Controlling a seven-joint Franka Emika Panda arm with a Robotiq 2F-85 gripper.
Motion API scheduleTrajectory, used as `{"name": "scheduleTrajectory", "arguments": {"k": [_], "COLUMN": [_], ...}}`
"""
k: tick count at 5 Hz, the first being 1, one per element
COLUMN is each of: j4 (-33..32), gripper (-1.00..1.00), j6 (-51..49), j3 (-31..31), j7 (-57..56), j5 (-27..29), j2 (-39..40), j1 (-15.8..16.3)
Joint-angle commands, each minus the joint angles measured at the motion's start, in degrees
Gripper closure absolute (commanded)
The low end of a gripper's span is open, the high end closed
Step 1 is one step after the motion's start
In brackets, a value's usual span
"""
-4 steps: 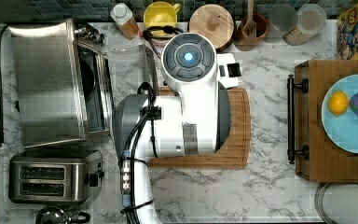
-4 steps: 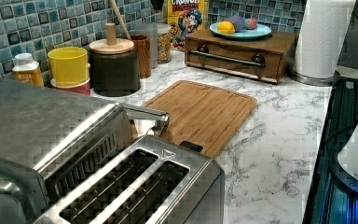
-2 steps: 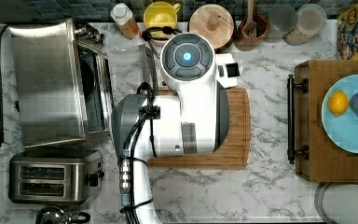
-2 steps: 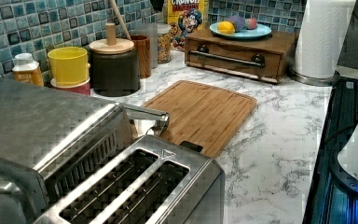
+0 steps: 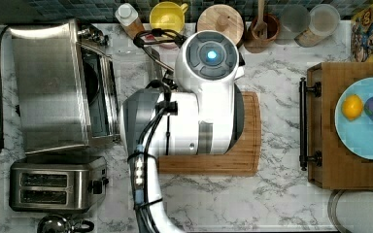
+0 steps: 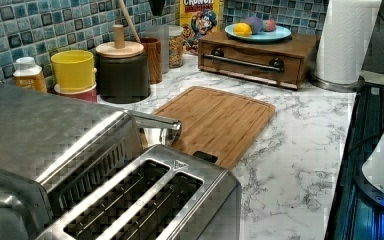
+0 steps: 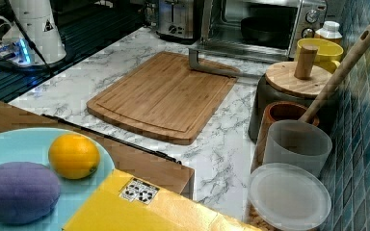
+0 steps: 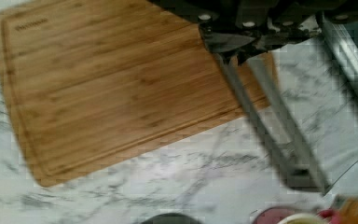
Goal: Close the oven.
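Observation:
The oven (image 5: 48, 82) stands at the top view's left, and its glass door (image 5: 131, 63) hangs down flat over the counter. The door's metal bar handle (image 5: 154, 60) lies close to the cutting board (image 5: 247, 145). In the right view the oven (image 7: 260, 24) shows a dark interior, with the handle (image 7: 212, 70) low in front of it. My gripper (image 8: 237, 53) hovers shut above one end of the handle (image 8: 270, 135) and holds nothing. The white arm (image 5: 199, 107) hides it in the top view.
A two-slot toaster (image 5: 53, 187) sits beside the oven. Along the tiled wall stand a yellow cup (image 5: 167, 17), a lidded dark canister (image 5: 221, 19), a spoon jar (image 5: 262, 24) and plastic containers (image 5: 320, 19). A wooden drawer box (image 5: 320, 121) carries a blue plate with fruit.

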Motion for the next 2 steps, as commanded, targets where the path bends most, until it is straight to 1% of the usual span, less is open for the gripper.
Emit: {"name": "scheduleTrajectory", "arguments": {"k": [1, 2], "j4": [7.97, 3.7], "gripper": [1.0, 1.0], "j6": [1.19, 6.68], "j3": [-0.59, 1.0], "j7": [-28.72, -38.09], "j5": [11.19, 17.84], "j2": [12.7, 10.84], "j1": [-6.81, -7.09]}}
